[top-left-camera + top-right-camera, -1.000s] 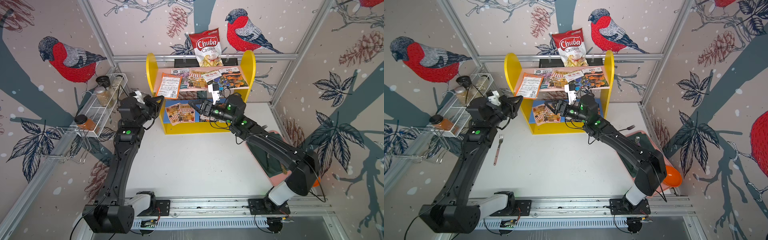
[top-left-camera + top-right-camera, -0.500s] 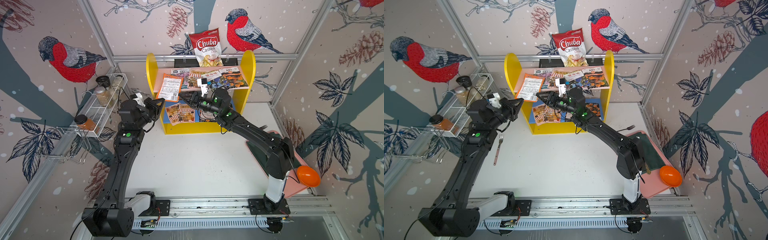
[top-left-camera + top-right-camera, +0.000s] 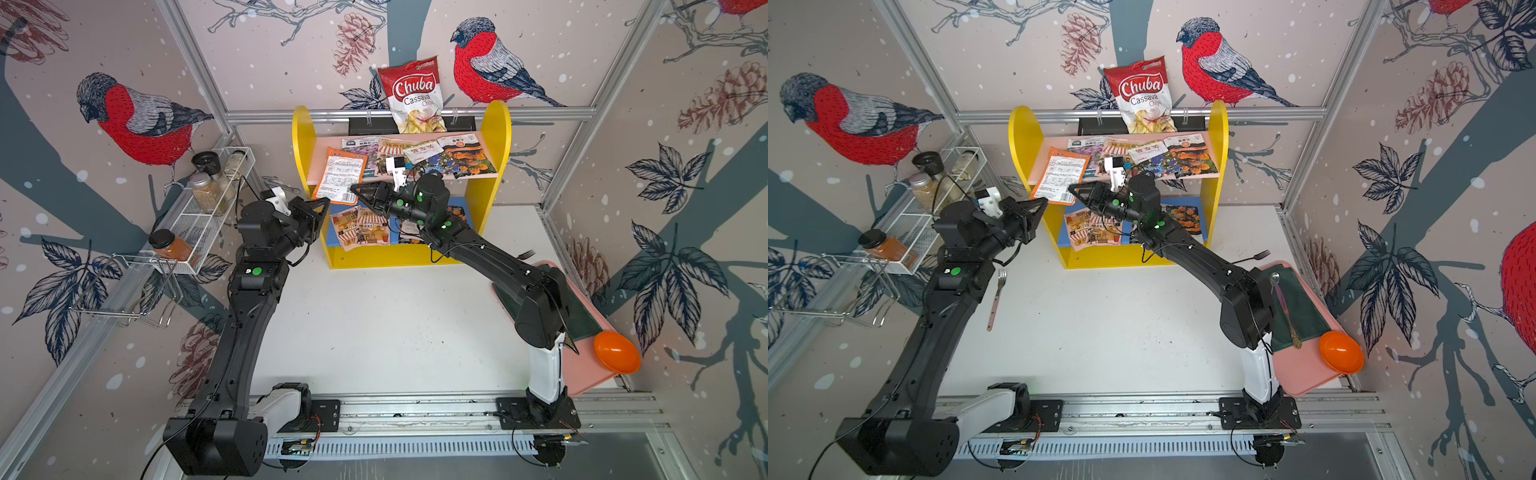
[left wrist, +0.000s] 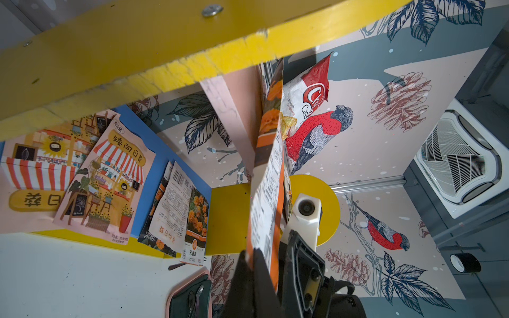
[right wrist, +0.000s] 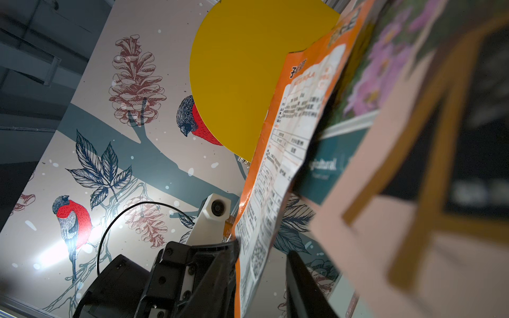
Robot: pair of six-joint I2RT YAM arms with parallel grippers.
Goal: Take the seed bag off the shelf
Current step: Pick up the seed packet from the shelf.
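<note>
The step in hand is the grasp. The shelf (image 3: 301,137) stands at 12 o'clock on the table. The orange seed bag (image 3: 340,178) lies at the 9 o'clock end of its pink upper board (image 3: 316,158), and the bag's lower end hangs over the front edge toward 6 o'clock.

The right gripper (image 3: 354,189) reaches in from 4 o'clock, pointing toward 9 o'clock, and meets that overhanging end. In the right wrist view the bag (image 5: 275,165) passes between the jaws, which stand fairly narrow. One finger (image 5: 220,261) lies against the foil, while the other shows a gap, so the bag does not look pinched there yet.

The left gripper (image 3: 326,202) has its jaws together and pinches the bag's lower corner on the 9 o'clock side. It sits just outside the yellow side panel.

The next move likely calls for closing fully on the hanging edge. The bag then needs to be drawn toward 6 o'clock, low and straight. The other packets (image 3: 436,156) overlap the bag's 3 o'clock side and could be dragged along with it.
</note>
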